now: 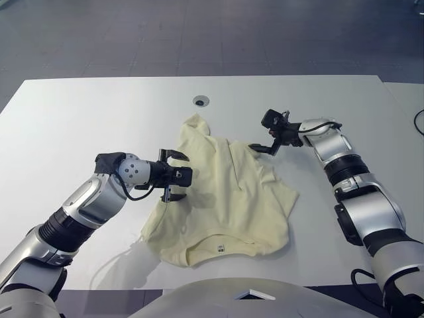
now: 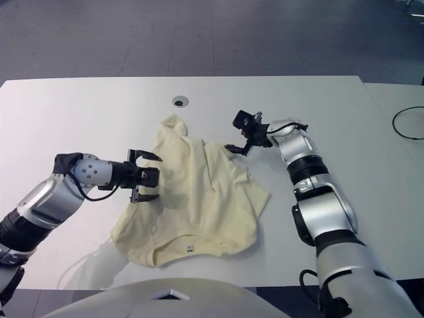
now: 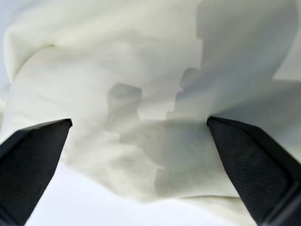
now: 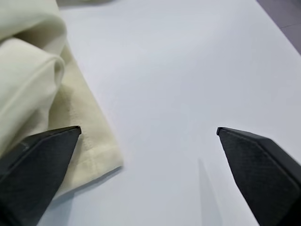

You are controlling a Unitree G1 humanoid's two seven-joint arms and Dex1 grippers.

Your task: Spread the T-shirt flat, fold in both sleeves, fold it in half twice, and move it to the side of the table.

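- Table (image 1: 79, 119): white, flat-topped, with a small round cable port (image 1: 201, 101) set into its surface; the port is taken as the reference mark for the entries below.
- T-shirt (image 1: 225, 199): pale yellow, laid on the table on the robot's side of the port, its farthest corner near the port but apart from it. The cloth is rumpled and not spread flat, with folds and ridges gathered along the side to the right of the port. The neck opening with a small label (image 1: 218, 247) is found at the edge farthest from the port.
- Left gripper (image 1: 173, 177): placed on the robot's side of the port and slightly to its left, at the shirt's left edge. Its fingers (image 3: 33, 155) are held wide apart, one toward the port and one away from it, with wrinkled cloth seen in the gap between them. Nothing is clamped; whether the tips touch the cloth cannot be told.
- Right gripper (image 1: 264, 147): placed to the right of the port and a little nearer the robot, at the shirt's right-hand edge. Its fingers (image 4: 37, 160) are spread wide; a hemmed edge of the shirt is seen beside one finger and bare table between the two. Nothing is gripped.
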